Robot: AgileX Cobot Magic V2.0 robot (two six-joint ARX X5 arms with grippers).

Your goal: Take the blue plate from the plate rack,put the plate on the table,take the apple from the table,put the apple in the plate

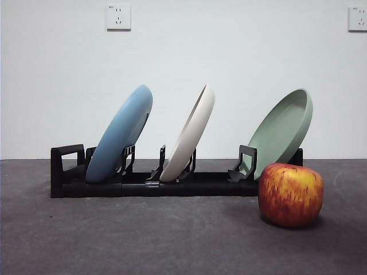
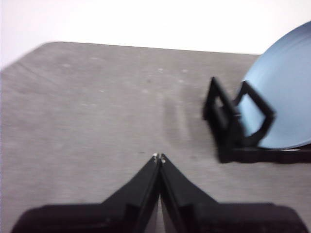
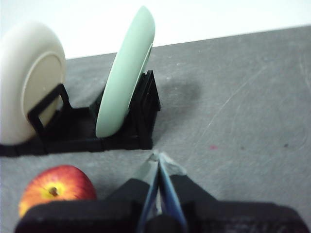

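Note:
The blue plate (image 1: 121, 133) stands tilted in the left slot of the black plate rack (image 1: 143, 184). It also shows in the left wrist view (image 2: 286, 104) behind the rack's loop handle (image 2: 224, 116). The apple (image 1: 290, 194) sits on the table (image 1: 143, 235) in front of the rack's right end, and shows in the right wrist view (image 3: 56, 188). My left gripper (image 2: 159, 157) is shut and empty above bare table, apart from the rack's handle end. My right gripper (image 3: 158, 156) is shut and empty, beside the apple and near the rack's other end. Neither arm shows in the front view.
A cream-white plate (image 1: 190, 133) stands in the rack's middle slot and a sage-green plate (image 1: 282, 132) in its right slot; both show in the right wrist view, cream (image 3: 30, 80) and green (image 3: 124, 73). A white wall with two sockets stands behind.

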